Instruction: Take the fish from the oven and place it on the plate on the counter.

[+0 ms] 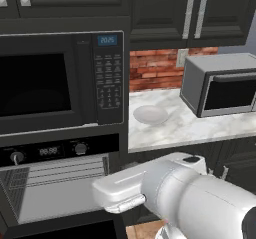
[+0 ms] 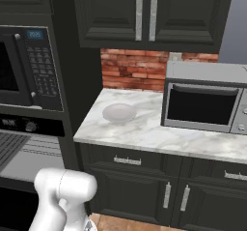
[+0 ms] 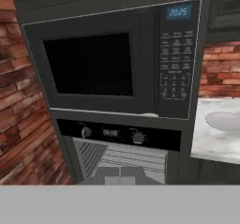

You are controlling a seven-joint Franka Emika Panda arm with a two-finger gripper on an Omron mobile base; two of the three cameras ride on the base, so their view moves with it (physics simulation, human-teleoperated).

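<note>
**Oven stands open, fish not yet found**

Your gripper [image 3: 120, 175] is clenched on nothing, fingertips together, aimed straight into the oven [image 3: 119, 160], whose cavity gapes ahead and just below it with the wire racks bare. You cannot make out the fish from here. The plate [image 1: 150, 115] waits up and to the gripper's right on the counter [image 1: 200, 125], ready to receive it.

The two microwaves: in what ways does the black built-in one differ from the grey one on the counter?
The black microwave is set into the dark cabinet wall above the oven; the grey microwave stands free on the counter. The black one has a keypad and a lit blue display; the grey one shows no keypad that I can make out. Both doors are closed, each with a dark window.
</note>
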